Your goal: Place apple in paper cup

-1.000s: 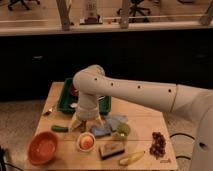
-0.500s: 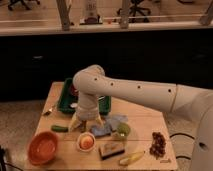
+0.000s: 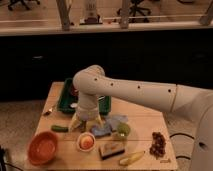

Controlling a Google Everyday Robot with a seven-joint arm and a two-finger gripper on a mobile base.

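camera view | apple (image 3: 86, 142) sitting inside paper cup (image 3: 86, 142) | gripper (image 3: 87, 121) hovering well above, fingers apart | advice: retreating straight upward, avoiding cup rim

My end effector (image 3: 88, 121) hangs over the tabletop (image 3: 145, 125) of pale matt wood, its yellowish fingers looking like smooth plastic under a glossy white arm shell. The apple (image 3: 86, 142) has a slight sheen inside the matt white paper cup (image 3: 79, 146). The blue cloth (image 3: 107, 126) lies soft and crumpled.
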